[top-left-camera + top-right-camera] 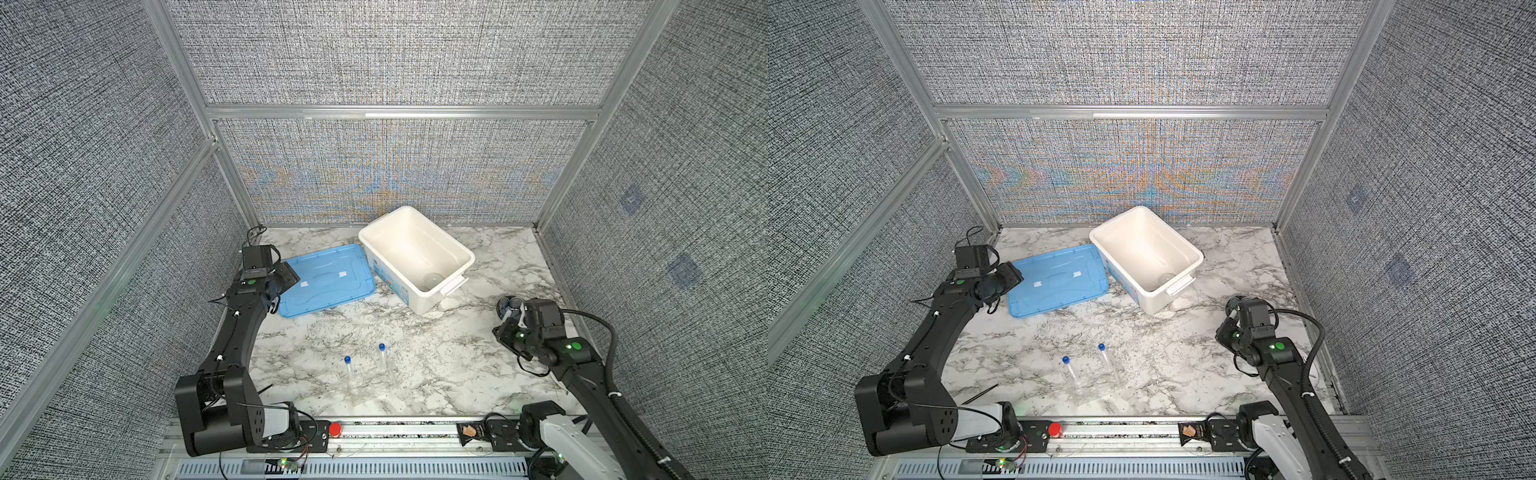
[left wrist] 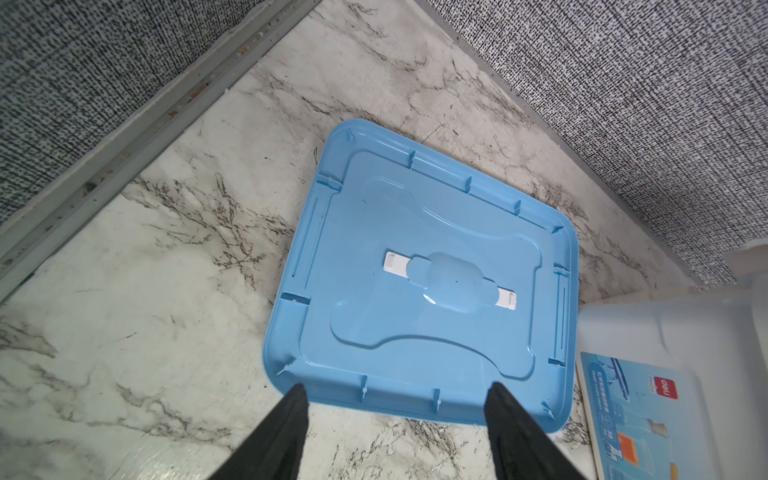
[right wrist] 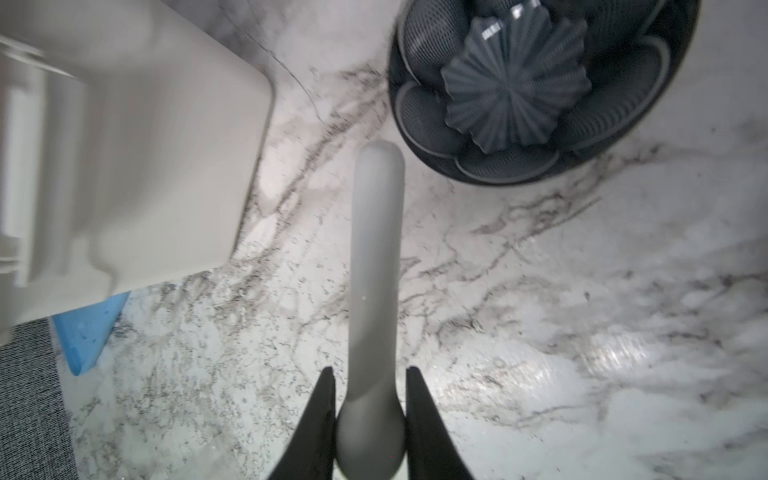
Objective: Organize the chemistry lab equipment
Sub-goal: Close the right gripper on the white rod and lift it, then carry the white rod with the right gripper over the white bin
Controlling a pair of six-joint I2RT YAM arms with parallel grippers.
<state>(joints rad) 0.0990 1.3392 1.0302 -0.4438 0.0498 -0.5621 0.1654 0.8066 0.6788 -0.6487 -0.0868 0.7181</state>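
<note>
White pestle in right gripper jaws — red "deli" logo on bin.

Walls: grey woven fabric panels on three sides, moiré shimmer on the back one.
Frame: aluminium rails between panels.
Surface: white marble pattern, grey veins.
Light: bright, even; soft glare on the surface.

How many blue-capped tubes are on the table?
2. The nearer tube is at the table's front middle; the farther tube is just right of it, not touching. The white bin's near wall could hide more.
</note>
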